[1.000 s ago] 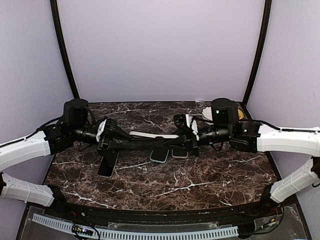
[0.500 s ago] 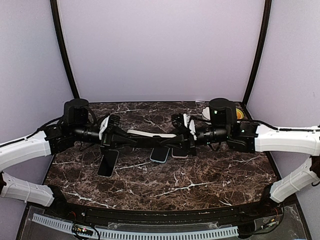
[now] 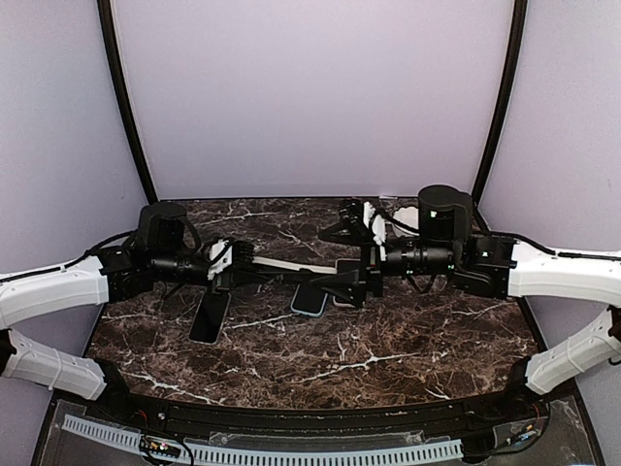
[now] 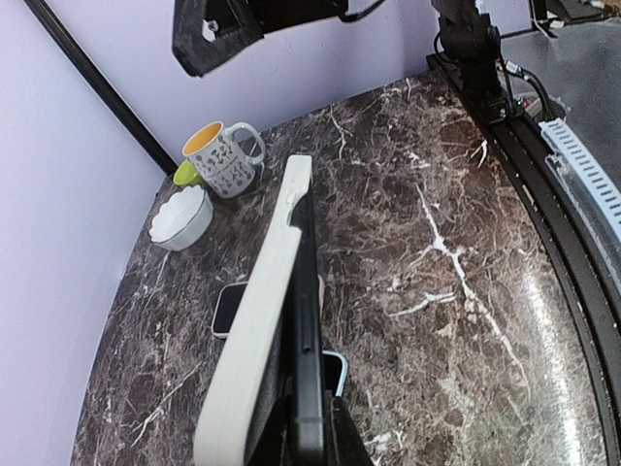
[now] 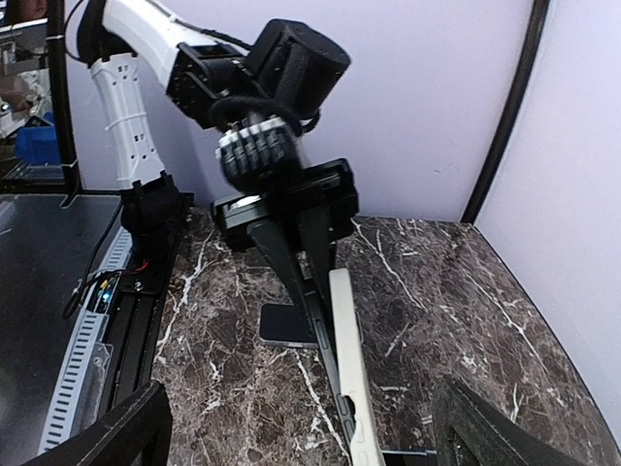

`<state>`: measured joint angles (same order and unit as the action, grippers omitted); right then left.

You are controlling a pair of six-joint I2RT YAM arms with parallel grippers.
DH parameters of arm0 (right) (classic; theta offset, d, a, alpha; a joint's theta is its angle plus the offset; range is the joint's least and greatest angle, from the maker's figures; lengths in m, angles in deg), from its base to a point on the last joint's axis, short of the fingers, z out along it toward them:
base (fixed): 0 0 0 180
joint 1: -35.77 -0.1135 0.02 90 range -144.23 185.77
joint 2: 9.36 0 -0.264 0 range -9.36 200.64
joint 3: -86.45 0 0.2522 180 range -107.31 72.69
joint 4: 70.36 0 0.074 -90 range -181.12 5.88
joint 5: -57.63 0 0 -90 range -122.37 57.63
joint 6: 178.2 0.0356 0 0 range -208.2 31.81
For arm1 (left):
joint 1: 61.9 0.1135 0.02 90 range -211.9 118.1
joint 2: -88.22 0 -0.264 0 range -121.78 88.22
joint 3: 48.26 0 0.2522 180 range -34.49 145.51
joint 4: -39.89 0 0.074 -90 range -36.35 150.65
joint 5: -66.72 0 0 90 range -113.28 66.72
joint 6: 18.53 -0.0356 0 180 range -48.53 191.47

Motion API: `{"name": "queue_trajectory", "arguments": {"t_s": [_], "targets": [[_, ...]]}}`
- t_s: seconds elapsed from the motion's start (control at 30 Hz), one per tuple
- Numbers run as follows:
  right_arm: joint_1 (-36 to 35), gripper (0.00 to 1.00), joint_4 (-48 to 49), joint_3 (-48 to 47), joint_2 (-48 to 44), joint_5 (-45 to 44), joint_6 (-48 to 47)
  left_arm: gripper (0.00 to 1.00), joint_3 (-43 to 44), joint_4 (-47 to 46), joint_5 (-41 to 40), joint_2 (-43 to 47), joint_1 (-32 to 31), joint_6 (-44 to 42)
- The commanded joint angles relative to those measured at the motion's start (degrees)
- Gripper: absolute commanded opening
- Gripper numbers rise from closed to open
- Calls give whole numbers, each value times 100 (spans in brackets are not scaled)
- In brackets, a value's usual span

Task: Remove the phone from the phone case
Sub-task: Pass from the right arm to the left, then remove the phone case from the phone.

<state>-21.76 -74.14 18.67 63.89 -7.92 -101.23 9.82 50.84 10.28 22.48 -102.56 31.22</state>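
A dark phone (image 4: 306, 330) in a cream phone case (image 4: 262, 320) is held edge-up above the table between the two arms. My left gripper (image 4: 310, 427) is shut on the phone's near end, where the case stands away from the phone. At the far end, case (image 5: 346, 349) and phone (image 5: 320, 311) still lie together. My right gripper (image 3: 347, 260) is open, its fingers spread wide on either side of that end and touching nothing. From above, the case (image 3: 281, 263) shows as a pale strip beside the left gripper (image 3: 238, 267).
On the marble table (image 3: 408, 340) lie a black phone (image 3: 209, 317), a blue-edged phone (image 3: 310, 301) and another phone (image 3: 347, 294) under the held one. A patterned mug (image 4: 221, 158) and a white bowl (image 4: 180, 216) stand at the back right corner.
The right gripper has opened wide and let go of the phone's end. The left gripper has shut on the phone and moved down a little.
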Motion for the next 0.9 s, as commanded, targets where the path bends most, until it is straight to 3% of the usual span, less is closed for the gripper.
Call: {"name": "queue_trajectory", "arguments": {"t_s": [0.0,0.13,0.47,0.87], "targets": [[-108,92,-226,-329,4,-844,730,0,-92,-99,-402,295,-2,-689],[-216,89,-628,-936,460,-1298,1103,0,-149,-71,-362,375,-3,-837],[-484,77,-2117,-2733,1887,-962,773,0,-108,131,155,361,1,-856],[-711,63,-2405,-3264,2518,-1129,595,0,-16,251,334,263,-9,-801]]}}
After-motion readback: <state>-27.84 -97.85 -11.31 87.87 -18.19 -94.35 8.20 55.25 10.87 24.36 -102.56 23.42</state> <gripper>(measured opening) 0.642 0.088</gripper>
